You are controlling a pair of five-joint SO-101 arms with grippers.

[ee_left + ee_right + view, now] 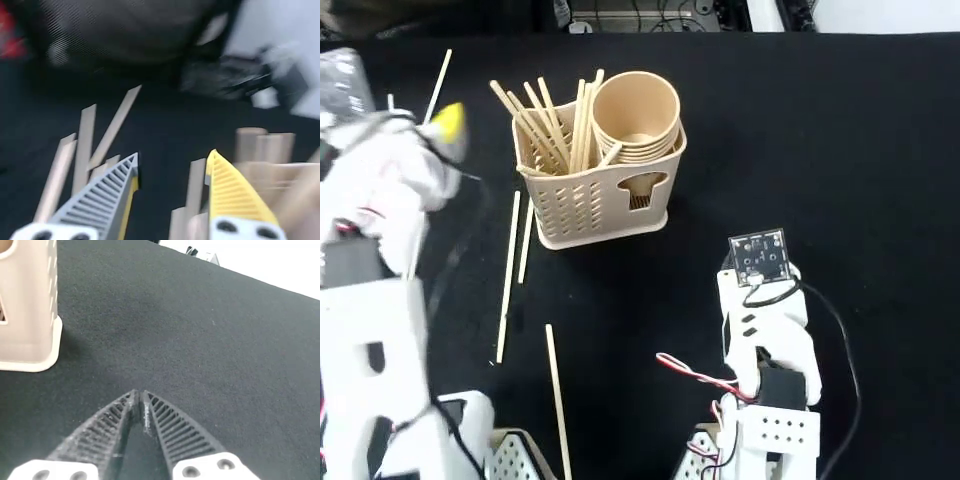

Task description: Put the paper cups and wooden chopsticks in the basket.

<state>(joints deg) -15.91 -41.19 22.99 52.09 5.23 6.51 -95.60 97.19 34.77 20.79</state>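
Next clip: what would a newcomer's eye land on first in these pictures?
The beige perforated plastic basket toward the far side of the black table, crammed with a stack of tan paper cups and a fan of wooden chopsticks. Then the loose wooden chopsticks lying on the table between basket and left arm, by the open left gripper. The right gripper sits shut over bare table.

I'm looking down on a desk [860, 140] covered in matte black cloth. Past its far edge I can make out dark cables [650, 14] and a white surface [885, 14]. The light is even, with soft shadows.
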